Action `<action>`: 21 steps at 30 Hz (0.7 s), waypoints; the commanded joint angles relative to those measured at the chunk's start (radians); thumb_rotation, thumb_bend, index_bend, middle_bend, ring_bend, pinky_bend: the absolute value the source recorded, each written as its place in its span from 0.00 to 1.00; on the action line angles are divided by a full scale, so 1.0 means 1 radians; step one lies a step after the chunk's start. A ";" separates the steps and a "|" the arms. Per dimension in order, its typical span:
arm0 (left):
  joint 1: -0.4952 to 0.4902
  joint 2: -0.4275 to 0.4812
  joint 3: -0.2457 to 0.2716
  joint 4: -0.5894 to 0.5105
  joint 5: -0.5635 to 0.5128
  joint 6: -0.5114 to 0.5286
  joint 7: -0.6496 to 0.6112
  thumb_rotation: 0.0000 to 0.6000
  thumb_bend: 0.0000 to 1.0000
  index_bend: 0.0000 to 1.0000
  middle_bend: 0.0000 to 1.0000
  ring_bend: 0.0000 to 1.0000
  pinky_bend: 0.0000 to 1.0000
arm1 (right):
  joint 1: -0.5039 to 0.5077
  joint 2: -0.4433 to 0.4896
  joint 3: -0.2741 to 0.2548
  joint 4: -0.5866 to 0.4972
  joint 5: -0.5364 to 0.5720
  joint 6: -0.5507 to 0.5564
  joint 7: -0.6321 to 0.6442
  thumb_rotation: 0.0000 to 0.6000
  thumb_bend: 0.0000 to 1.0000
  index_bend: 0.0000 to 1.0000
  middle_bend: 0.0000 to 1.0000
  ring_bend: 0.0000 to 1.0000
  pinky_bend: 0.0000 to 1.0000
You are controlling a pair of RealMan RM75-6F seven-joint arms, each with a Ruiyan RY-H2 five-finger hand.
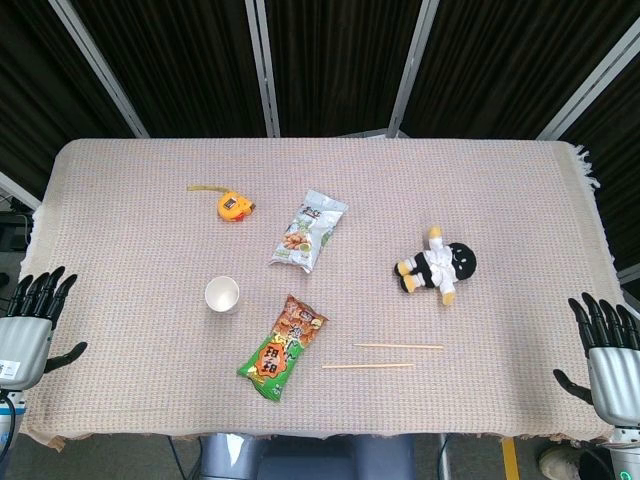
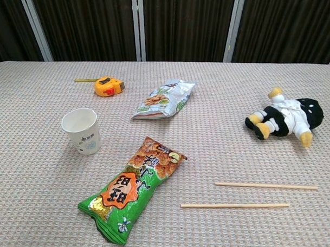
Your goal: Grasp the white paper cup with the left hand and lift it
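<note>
The white paper cup (image 1: 222, 295) stands upright on the woven cloth, left of centre; in the chest view the cup (image 2: 82, 131) shows a small printed mark on its side. My left hand (image 1: 30, 325) hovers at the table's left front corner, fingers spread and holding nothing, well to the left of the cup. At the right front corner my right hand (image 1: 607, 350) is likewise spread and empty. Neither hand appears in the chest view.
A green and orange snack bag (image 1: 284, 347) lies just right of the cup. Behind are a silver snack bag (image 1: 309, 230) and an orange tape measure (image 1: 233, 206). A plush doll (image 1: 438, 266) and two chopsticks (image 1: 398, 346) lie to the right.
</note>
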State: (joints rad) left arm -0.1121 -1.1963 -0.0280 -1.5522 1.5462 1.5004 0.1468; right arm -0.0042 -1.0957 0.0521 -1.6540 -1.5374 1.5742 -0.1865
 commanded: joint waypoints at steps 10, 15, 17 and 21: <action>-0.005 -0.005 0.005 -0.002 0.000 -0.013 0.014 1.00 0.09 0.00 0.00 0.00 0.00 | 0.000 0.007 -0.001 -0.009 -0.001 -0.003 -0.003 1.00 0.06 0.00 0.00 0.00 0.00; -0.020 -0.010 0.002 -0.008 -0.006 -0.040 0.024 1.00 0.09 0.00 0.00 0.00 0.00 | 0.001 0.013 -0.001 -0.016 0.008 -0.013 0.000 1.00 0.06 0.00 0.00 0.00 0.00; -0.035 -0.011 -0.001 -0.020 -0.010 -0.065 0.032 1.00 0.09 0.00 0.00 0.00 0.00 | 0.001 0.017 -0.001 -0.021 0.005 -0.011 0.005 1.00 0.06 0.00 0.00 0.00 0.00; -0.083 -0.006 -0.028 -0.074 -0.036 -0.128 0.068 1.00 0.09 0.00 0.00 0.00 0.00 | -0.003 0.020 -0.010 -0.023 -0.010 -0.005 0.008 1.00 0.06 0.00 0.00 0.00 0.00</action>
State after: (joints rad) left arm -0.1728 -1.2041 -0.0414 -1.6034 1.5234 1.3973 0.1953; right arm -0.0064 -1.0763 0.0438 -1.6765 -1.5466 1.5686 -0.1788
